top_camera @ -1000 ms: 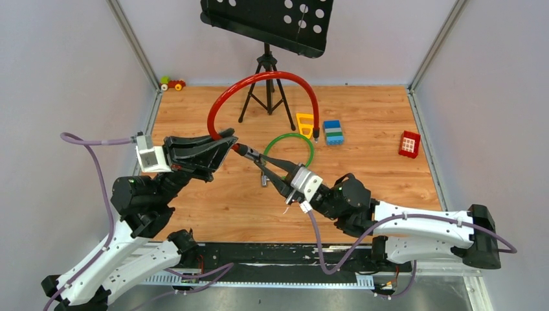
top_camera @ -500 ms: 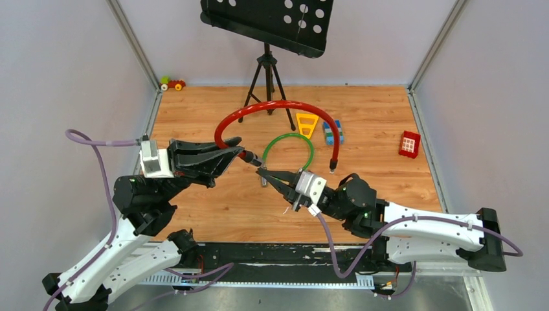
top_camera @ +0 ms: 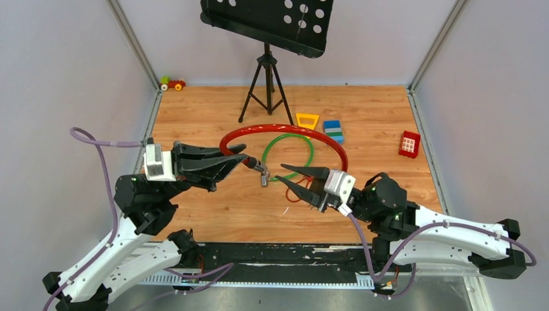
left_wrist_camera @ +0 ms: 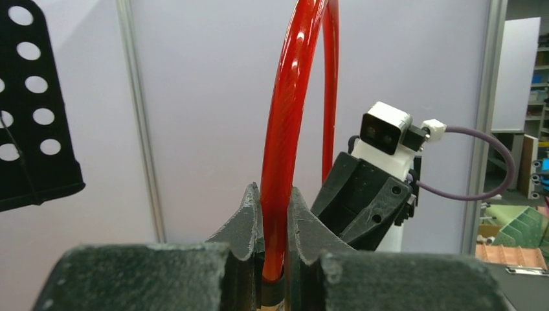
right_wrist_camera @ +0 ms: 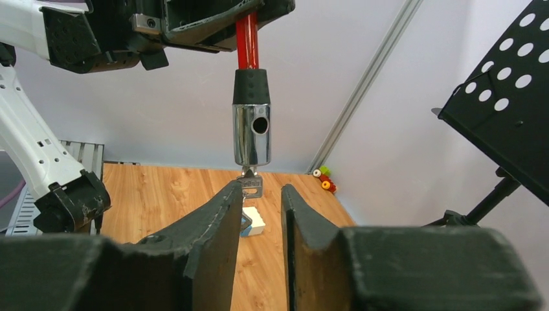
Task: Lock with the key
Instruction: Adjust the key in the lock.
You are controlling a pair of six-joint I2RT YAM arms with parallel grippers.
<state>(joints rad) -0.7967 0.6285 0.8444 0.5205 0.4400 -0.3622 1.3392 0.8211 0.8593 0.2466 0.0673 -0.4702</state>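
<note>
My left gripper is shut on the red cable just above its black collar. Below the collar hangs the chrome lock cylinder. The tiny silvery key sticks out of the cylinder's lower end. My right gripper stands open a little to the right of the cylinder. In the right wrist view the key's head sits just past the tip of one of its fingers, and nothing lies between them. The cable arcs right toward the right arm; I cannot see its other end.
A green cable ring lies on the wooden floor behind the grippers. Further back stand a music stand's tripod, a yellow triangle, a blue-green block, a red block and a toy car.
My right gripper has drawn back to the right, away from the lock cylinder, and now stands open. The red cable's arc has dropped lower and swung right. The left gripper keeps its hold.
</note>
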